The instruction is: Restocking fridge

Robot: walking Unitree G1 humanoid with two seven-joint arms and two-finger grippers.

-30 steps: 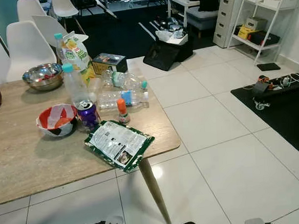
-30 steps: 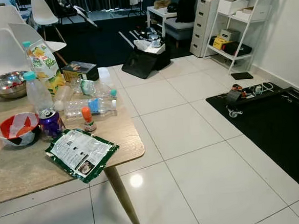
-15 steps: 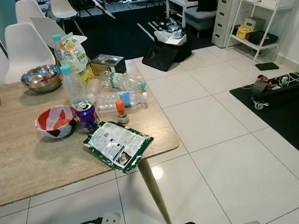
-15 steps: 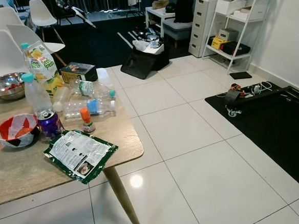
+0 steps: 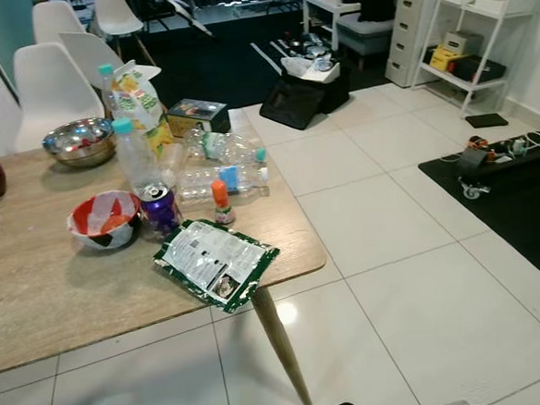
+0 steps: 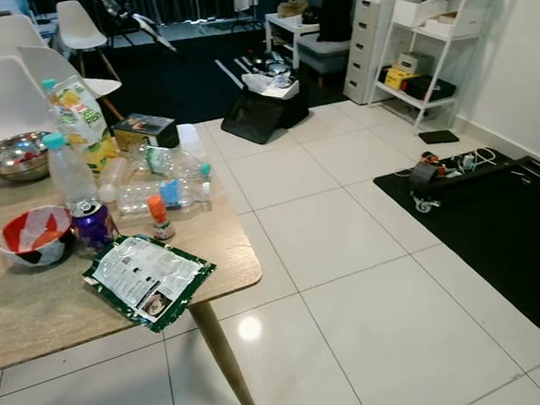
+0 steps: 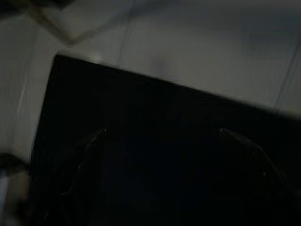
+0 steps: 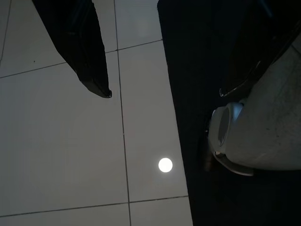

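**Drinks wait on the worktop, both hands empty**

At the frame's left, the wooden worktop (image 5: 35,293) carries a purple can (image 5: 160,207), an upright water bottle (image 5: 133,155), two lying bottles (image 5: 222,178), a white and yellow bag and a green packet (image 5: 217,260). The right hand (image 8: 160,92) hangs over white floor tiles (image 8: 61,155), fingers spread, holding nothing. The left hand (image 7: 160,136) is dark, fingers apart, empty.

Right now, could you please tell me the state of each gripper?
Left gripper: open, holding nothing, moving over a dark surface.
Right gripper: open, holding nothing, hanging over the floor tiles.
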